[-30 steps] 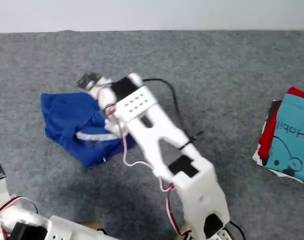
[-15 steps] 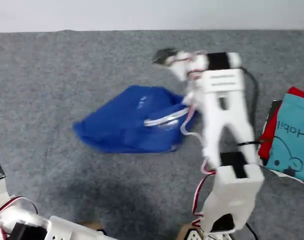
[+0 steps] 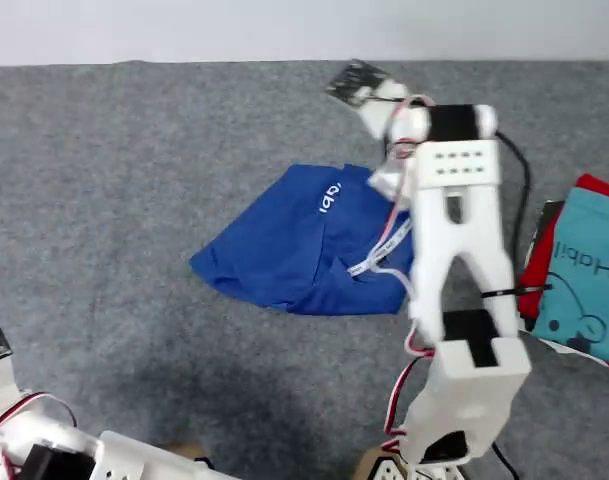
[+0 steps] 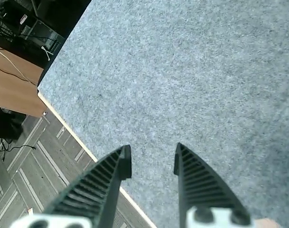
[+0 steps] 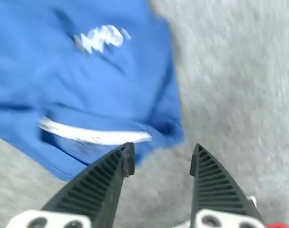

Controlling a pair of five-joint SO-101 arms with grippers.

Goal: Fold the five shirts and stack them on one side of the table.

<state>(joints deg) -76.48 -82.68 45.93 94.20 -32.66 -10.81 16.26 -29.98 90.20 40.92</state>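
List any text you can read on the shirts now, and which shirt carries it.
Blue shirt: short white print near its far edge, too small and blurred to read.
Teal shirt: dark print, reads "Habi", cut off at the picture's edge.

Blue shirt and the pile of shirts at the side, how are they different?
The blue shirt lies alone near the middle; the pile of shirts sits off to one side. The blue shirt is one rumpled, uneven lump; the pile of shirts is several flat layers, teal on top with red beneath. The blue shirt has white print; the pile's top shirt has dark print. Both rest on the grey table.
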